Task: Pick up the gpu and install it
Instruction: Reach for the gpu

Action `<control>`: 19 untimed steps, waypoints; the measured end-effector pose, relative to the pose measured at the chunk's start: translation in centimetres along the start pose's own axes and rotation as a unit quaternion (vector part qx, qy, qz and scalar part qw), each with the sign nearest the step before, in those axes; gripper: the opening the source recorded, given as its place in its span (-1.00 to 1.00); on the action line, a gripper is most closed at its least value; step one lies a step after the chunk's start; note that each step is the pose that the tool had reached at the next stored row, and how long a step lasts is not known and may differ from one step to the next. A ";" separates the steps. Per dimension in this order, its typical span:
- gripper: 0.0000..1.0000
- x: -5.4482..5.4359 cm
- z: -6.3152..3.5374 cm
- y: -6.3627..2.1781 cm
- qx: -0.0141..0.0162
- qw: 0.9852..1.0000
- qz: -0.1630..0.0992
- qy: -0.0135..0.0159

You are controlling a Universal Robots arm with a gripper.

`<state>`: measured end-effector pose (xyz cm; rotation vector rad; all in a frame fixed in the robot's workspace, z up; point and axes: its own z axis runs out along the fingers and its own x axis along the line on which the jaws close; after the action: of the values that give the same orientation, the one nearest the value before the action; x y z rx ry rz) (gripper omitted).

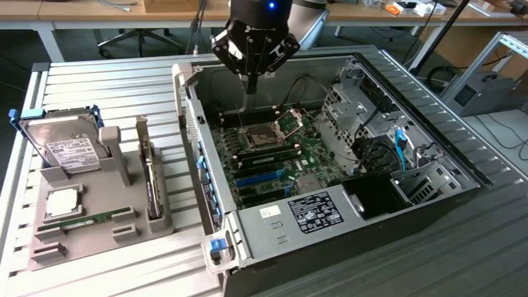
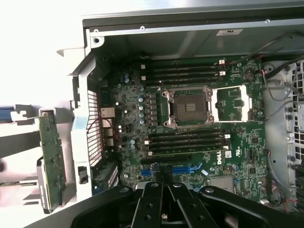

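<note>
Gripper, fingers pressed together, holding nothing, poised over open computer case.
Beneath it: motherboard, CPU socket. Exterior view, eight o'clock from gripper: case side wall intervening, beyond it the gpu on edge in grey holder; hard drive at holder's eleven o'clock.

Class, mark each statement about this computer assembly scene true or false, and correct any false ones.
1. The gripper is shut and holds nothing. True.
2. The gpu is already seated on the motherboard. False: it stands on edge in the grey holder beside the computer case.
3. The gripper hangs over the open computer case. True.
4. The hard drive lies inside the case. False: it stands in the grey holder.
</note>
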<state>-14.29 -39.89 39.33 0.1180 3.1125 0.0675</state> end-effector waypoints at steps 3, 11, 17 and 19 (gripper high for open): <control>-0.79 0.8 -0.01 -0.06 0.000 1.000 0.000 0.000; -0.79 3.0 -0.05 -0.23 0.000 1.000 0.000 0.000; -0.79 4.6 -0.07 -0.35 0.000 1.000 0.000 0.000; -0.79 5.2 -0.08 -0.39 0.000 1.000 0.000 0.000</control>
<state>-19.51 -39.89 39.26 0.1179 3.1125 0.0677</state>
